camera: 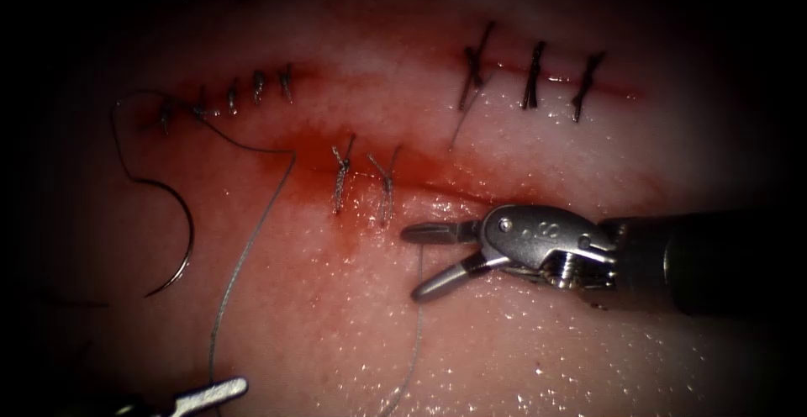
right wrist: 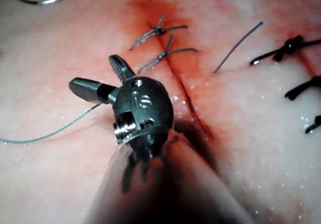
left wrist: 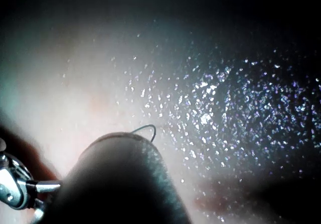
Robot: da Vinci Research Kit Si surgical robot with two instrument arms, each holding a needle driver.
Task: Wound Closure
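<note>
The curved needle [camera: 183, 240] lies free on the tissue [camera: 521, 333] at the far left, not in it and held by neither tool; it also shows in the right wrist view [right wrist: 50, 1]. My right tool [camera: 416, 261] hovers just below the cut [camera: 458, 192], right of two pale stitches [camera: 340, 177], jaws open around nothing [right wrist: 98, 76]. A pale thread [camera: 244, 257] runs from the cut's left end down to my left tool [camera: 210, 396] at the bottom edge, whose jaws look shut on it. A second strand [camera: 418, 333] passes under the right tool's lower jaw.
Several dark stitches [camera: 231, 96] close the upper left wound line, and three dark stitches [camera: 532, 75] sit at the upper right. A cut thread end [camera: 461, 127] hangs below them. Red fluid [camera: 294, 144] stains the tissue around the middle cut.
</note>
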